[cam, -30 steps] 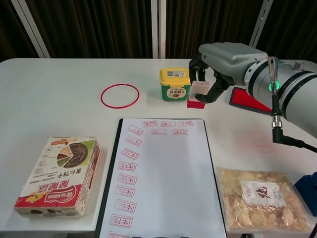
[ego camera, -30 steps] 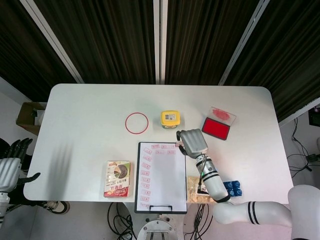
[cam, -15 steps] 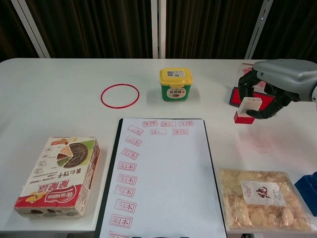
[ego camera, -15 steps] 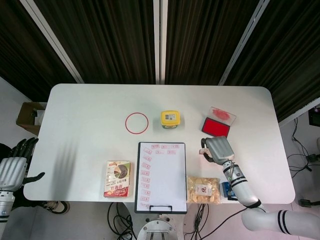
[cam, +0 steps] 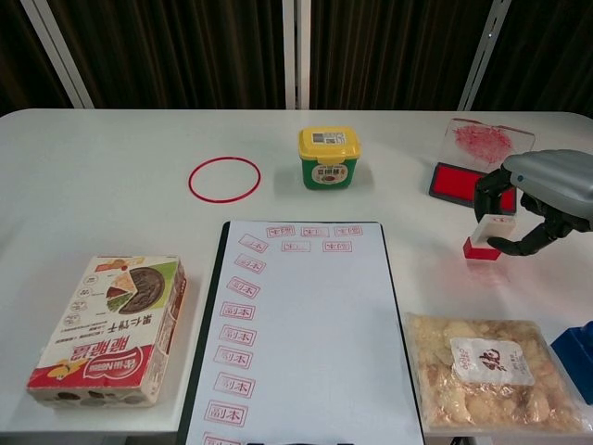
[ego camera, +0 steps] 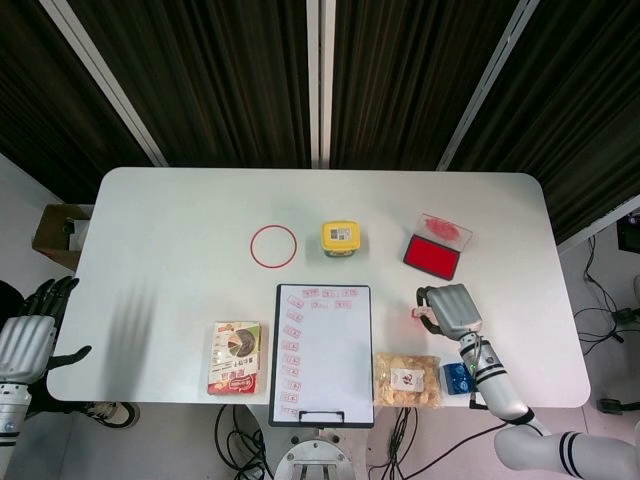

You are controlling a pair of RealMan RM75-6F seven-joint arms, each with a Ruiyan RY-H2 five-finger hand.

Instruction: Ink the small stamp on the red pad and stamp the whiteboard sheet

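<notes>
Overhead, the right hand sits palm-down near the counter's right edge, between the red pad and the front edge, its forearm running back toward the front-right corner, while the left hand hangs off the counter's left edge, fingers spread and grasping nothing. Lower down, from the chest, the right hand curls its fingers around the small stamp, whose red base is at the counter surface just beside the whiteboard sheet's right edge and in front of the red pad.
</notes>
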